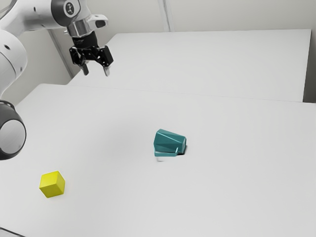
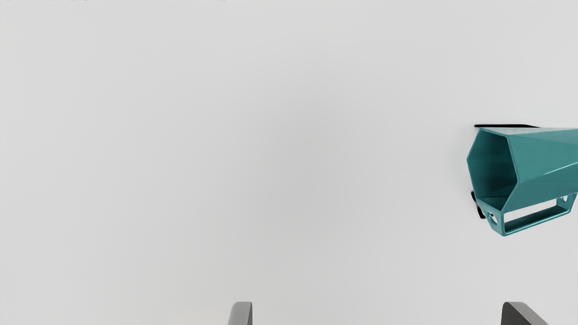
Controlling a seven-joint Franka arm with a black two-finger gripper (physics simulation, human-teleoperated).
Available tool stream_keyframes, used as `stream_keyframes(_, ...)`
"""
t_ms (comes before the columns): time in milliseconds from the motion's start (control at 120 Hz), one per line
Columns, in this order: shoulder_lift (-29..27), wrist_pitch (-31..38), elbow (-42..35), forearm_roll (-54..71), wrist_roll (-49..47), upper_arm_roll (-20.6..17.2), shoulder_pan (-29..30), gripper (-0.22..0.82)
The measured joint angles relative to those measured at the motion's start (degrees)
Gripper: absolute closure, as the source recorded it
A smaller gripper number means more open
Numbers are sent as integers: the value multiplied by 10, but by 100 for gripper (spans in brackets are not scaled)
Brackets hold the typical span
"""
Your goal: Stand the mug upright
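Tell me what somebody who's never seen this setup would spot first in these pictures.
First, the faceted teal mug with its angular handle, lying on its side near the middle of the exterior view on a plain whitish table. Next, the bright yellow cube, toward that view's lower left. Then the black two-finger gripper, open and raised, at its upper left.

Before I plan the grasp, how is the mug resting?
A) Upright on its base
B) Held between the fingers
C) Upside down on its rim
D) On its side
D: the teal mug lies on its side on the table, its open mouth facing sideways in the wrist view, while the open gripper hovers away from it.
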Motion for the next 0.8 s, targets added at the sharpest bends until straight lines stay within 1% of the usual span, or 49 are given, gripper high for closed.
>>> stream_keyframes(308,-5,6,-19,-2,6,2,-11,0)
stream_keyframes(375,-7,22,-48,-7,6,4,-14,0)
stream_keyframes(467,-7,50,-89,-29,11,23,-19,0)
stream_keyframes(525,-4,64,-120,-71,17,45,-21,0)
stream_keyframes(575,-2,74,-143,-105,22,55,-20,0)
stream_keyframes(708,-3,108,-203,-185,38,59,-23,0)
stream_keyframes(800,-19,143,-262,-218,50,58,-29,0)
